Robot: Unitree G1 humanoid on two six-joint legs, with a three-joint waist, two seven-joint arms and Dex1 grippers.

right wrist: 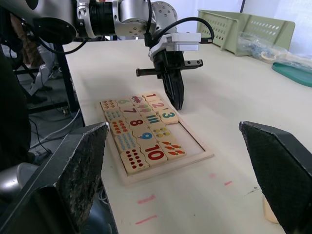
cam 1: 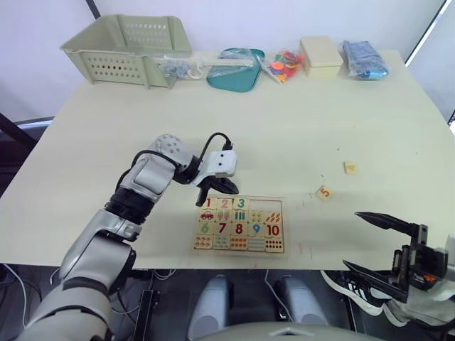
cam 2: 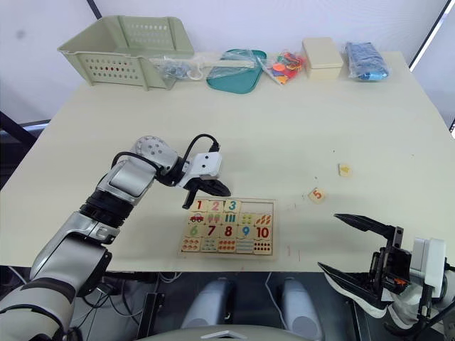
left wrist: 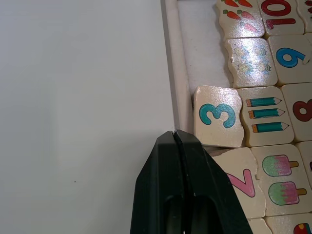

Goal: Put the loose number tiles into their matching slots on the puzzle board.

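So you're looking at the puzzle board (cam 1: 239,226) sitting low and centre in the head view, near the front edge of the table (cam 1: 306,135), and your left gripper (cam 1: 213,187) is hanging right over the board's upper rim with its two black fingers (left wrist: 180,185) pressed together, closed on nothing, tips just touching the rim beside the 3 tile (left wrist: 218,116). Tiles 1 (cam 1: 207,203), 2 (cam 1: 225,204) and 3 are already sitting in the upper row, and the two slots (cam 1: 264,205) to the right of the 3 are showing bare wood. The loose 5 tile (cam 1: 324,192) is lying face up on the table to the right of the board, well apart from it, and another small tile (cam 1: 350,168) is lying a bit further up and right; you can't read its digit from here. Your right gripper (cam 1: 384,245) is hovering at the lower right of the frame, off the table's front edge, with its fingers spread wide and empty. Nothing's sitting between the 5 and the board. Along the top of the frame you've got a green basket (cam 1: 129,48), a teal tray (cam 1: 237,71), a pile of coloured bits (cam 1: 283,65), a cream box (cam 1: 320,55) and a blue bag (cam 1: 363,59), all well away from the board.
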